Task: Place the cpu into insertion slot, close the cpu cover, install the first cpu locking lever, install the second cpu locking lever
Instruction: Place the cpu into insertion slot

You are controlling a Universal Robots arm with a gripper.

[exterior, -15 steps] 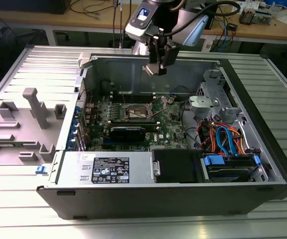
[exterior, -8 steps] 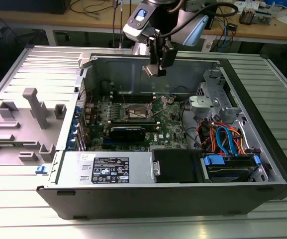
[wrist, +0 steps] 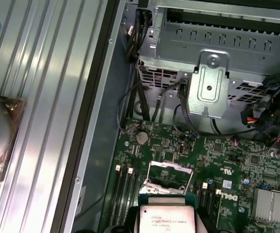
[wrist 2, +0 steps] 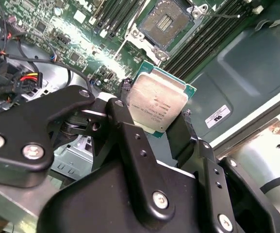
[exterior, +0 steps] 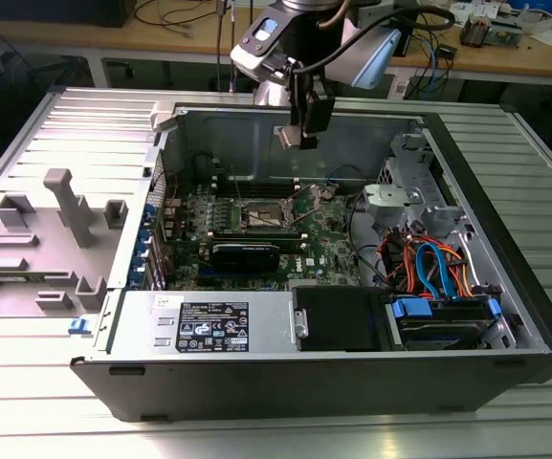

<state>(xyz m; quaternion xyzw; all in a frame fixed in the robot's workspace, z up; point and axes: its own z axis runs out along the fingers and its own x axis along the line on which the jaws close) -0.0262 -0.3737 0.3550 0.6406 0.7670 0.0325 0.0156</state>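
Note:
My gripper hangs above the open computer case, shut on the cpu. In the second wrist view the cpu is a silver-topped square chip on a green base, clamped at its edges between the two black fingers. It is held tilted, in the air. Below it on the green motherboard lies the insertion slot, a dark square with a silver rim, uncovered. In the exterior view the insertion slot is below and slightly left of the gripper. The cpu cover looks raised beside the slot.
Black memory slots flank the socket. A silver drive cage and coloured cables fill the case's right side in the exterior view. A power supply sits at the front. Grey plastic parts lie on the table at the exterior view's left.

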